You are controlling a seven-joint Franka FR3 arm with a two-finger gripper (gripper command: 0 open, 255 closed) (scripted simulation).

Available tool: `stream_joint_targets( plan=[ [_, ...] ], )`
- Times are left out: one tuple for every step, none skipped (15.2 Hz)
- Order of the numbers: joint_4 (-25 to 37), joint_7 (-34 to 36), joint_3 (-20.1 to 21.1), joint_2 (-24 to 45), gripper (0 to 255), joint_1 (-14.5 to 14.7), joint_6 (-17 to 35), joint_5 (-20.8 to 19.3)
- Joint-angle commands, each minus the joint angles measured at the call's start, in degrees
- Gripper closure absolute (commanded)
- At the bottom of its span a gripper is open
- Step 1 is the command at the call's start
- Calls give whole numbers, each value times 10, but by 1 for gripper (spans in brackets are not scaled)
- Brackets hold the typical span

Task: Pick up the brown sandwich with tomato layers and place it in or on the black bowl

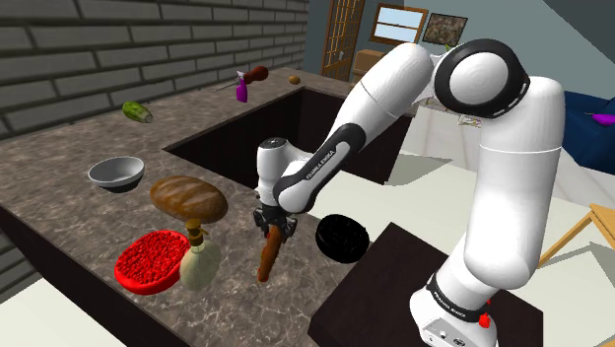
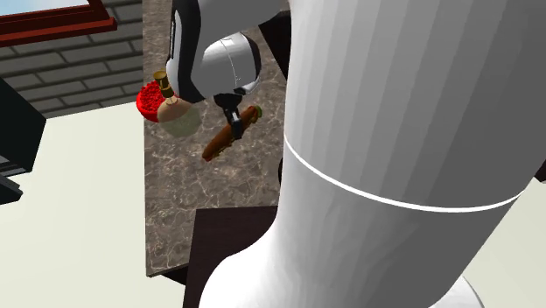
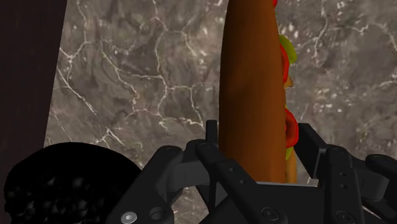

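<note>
- Brown marbled counter (image 1: 79, 212) carries everything. In the shoulder view the counter's dark side shows behind the arm.
- Gripper (image 1: 274, 225) points down, its fingers clamped on the middle of the sandwich (image 1: 267, 256). The sandwich lies long and brown across them, roughly level.
- Whether the sandwich touches the counter: cannot tell.
- Wrist view: gripper (image 3: 261, 143) presses on both flanks of the sandwich (image 3: 251, 95). Red and green layers show along one edge here.
- Shoulder view: black bowl (image 1: 342, 237) sits on the counter just beside the gripper, toward the shoulder view's right, near the stand.
- Wrist view: black bowl (image 3: 63, 184) lies off to one side of the fingers, apart from the sandwich.
- Second exterior view: the white arm bulks in front. The sandwich (image 2: 229, 136) slants under the gripper (image 2: 234, 118), near a pale bottle (image 2: 179, 118) and a red bowl (image 2: 150, 98).
- Shoulder view adds the neighbours: bread loaf (image 1: 187, 198) behind the bottle (image 1: 200, 261) and red bowl (image 1: 150, 260), grey bowl (image 1: 116, 173) farther left.
</note>
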Motion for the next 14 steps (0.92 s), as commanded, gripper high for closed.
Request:
stream_joint_targets(
  plan=[
    [-2, -6, 7, -16, 255, -4, -14, 10],
    [-2, -9, 9, -23, 255, -6, -20, 14],
    [-2, -12, 12, -30, 255, -8, -26, 19],
    [-3, -15, 14, -37, 255, -10, -33, 23],
    [-3, -18, 17, -44, 255, -12, -39, 27],
    [-3, -21, 19, -51, 255, -13, -45, 32],
    [-2, -24, 21, -58, 255, -15, -52, 36],
    [-2, -27, 23, -65, 255, -16, -59, 40],
    [-2, -30, 25, -72, 255, -18, -65, 45],
    [-1, -32, 26, -77, 255, -18, -70, 48],
    [-20, -46, 25, -90, 255, -28, -63, 54],
    [-38, -61, 23, -103, 255, -38, -57, 60],
    [-56, -76, 21, -116, 255, -47, -51, 66],
    [-73, -92, 18, -129, 255, -56, -45, 72]
  ],
)
